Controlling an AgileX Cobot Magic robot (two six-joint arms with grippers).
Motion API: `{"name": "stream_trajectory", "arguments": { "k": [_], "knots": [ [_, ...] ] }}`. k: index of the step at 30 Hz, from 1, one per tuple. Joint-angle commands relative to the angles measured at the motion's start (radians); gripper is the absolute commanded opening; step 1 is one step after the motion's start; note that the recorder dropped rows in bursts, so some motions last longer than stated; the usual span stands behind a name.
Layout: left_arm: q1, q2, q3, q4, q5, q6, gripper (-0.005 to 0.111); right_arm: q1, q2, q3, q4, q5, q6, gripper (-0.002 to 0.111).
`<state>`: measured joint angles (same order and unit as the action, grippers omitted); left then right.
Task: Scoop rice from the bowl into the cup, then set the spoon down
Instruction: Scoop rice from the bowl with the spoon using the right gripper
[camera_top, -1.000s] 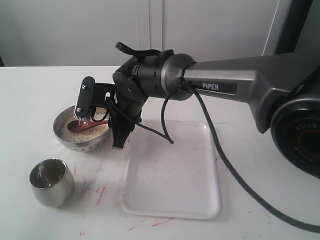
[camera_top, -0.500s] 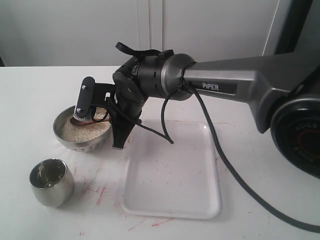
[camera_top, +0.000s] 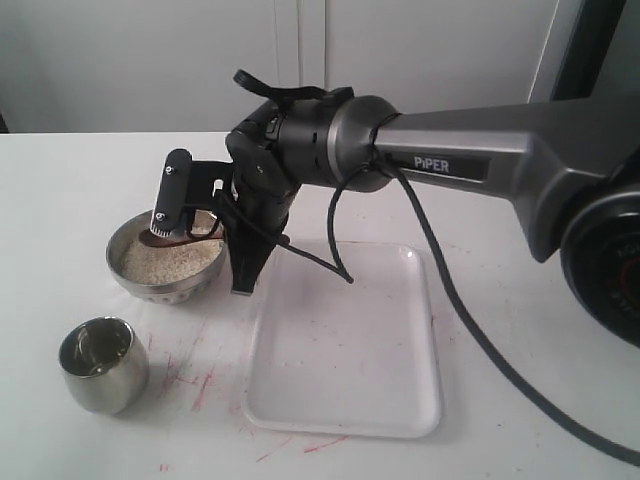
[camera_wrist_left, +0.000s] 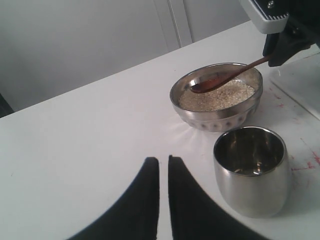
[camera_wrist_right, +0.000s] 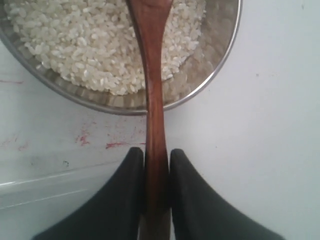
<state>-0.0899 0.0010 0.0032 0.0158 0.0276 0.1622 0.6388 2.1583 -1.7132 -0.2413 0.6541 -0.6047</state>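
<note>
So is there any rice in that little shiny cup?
Practically empty: the cup shows bare steel inside. Pale specks at its bottom could be grains or reflections; cannot tell. The rice sits in the bowl.

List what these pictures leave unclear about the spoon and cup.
- Spoon head: cut off by the right wrist view's edge; partly behind the right gripper in the exterior view.
- Whether the spoon is loaded: too small and dark in the left wrist view.
- Cup floor: reflections mask any grains, both views.

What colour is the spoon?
The spoon is dark reddish-brown wood; the right wrist view shows it best.
</note>
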Motion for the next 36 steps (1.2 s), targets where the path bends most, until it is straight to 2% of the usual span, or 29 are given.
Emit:
{"name": "stream_trajectory", "arguments": {
  "k": [1, 5, 10, 20, 36],
  "knots": [
    [-0.003, -0.001, -0.003, -0.007, -0.006, -0.001, 0.014, 0.02, -0.034, -0.009, 0.001, 0.029, -0.079, 0.003],
    [-0.003, -0.001, -0.003, -0.007, -0.006, -0.001, 0.014, 0.046, -0.052, -0.009, -0.03, 0.034, -0.117, 0.002],
    [-0.003, -0.001, -0.003, -0.007, -0.006, -0.001, 0.014, 0.099, -0.065, -0.009, -0.224, 0.062, -0.117, 0.0],
    [-0.003, -0.001, -0.003, -0.007, -0.006, -0.001, 0.014, 0.14, -0.065, -0.009, -0.645, 0.193, 0.136, 0.0],
    [-0.003, -0.001, -0.003, -0.007, -0.006, -0.001, 0.014, 0.23, -0.061, -0.009, -0.844, 0.257, 0.188, 0.0]
  ]
}}
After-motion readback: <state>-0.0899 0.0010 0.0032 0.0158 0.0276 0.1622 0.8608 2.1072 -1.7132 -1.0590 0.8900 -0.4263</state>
